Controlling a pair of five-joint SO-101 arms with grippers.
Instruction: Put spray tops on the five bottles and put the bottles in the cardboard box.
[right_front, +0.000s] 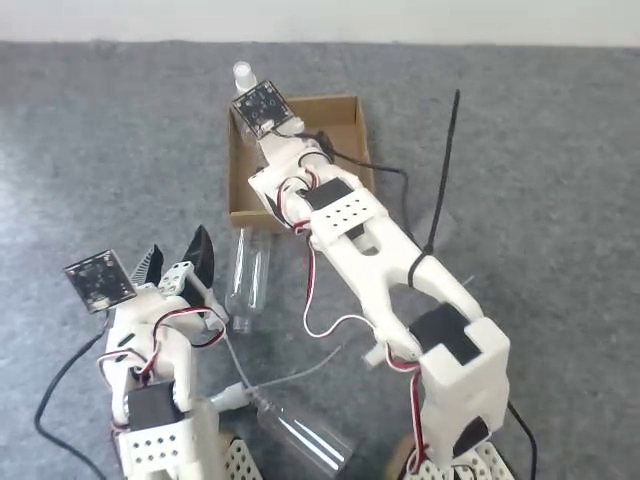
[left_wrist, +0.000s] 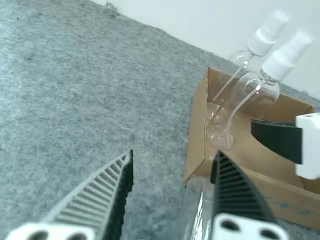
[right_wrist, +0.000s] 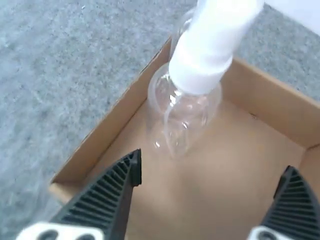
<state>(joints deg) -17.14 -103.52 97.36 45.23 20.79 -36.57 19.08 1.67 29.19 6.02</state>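
The cardboard box (right_front: 345, 118) lies at the back of the grey mat. Two clear bottles with white spray tops (left_wrist: 270, 29) (left_wrist: 287, 53) stand in its far corner; one of them (right_wrist: 186, 112) is close below my right gripper (right_wrist: 212, 165), which hangs open over the box floor with nothing in it. My left gripper (right_front: 180, 240) is open and empty above the mat at the front left. A clear bottle without a top (right_front: 248, 275) lies just beside it, near the box. Another topless bottle (right_front: 308, 437) lies at the front, a loose spray top (right_front: 232, 396) at its neck.
The right arm (right_front: 380, 260) stretches from the front right across the mat to the box. A black cable tie's loose end sticks out from the arm. Cables trail near both arm bases. Bare grey mat spreads to the left and far right.
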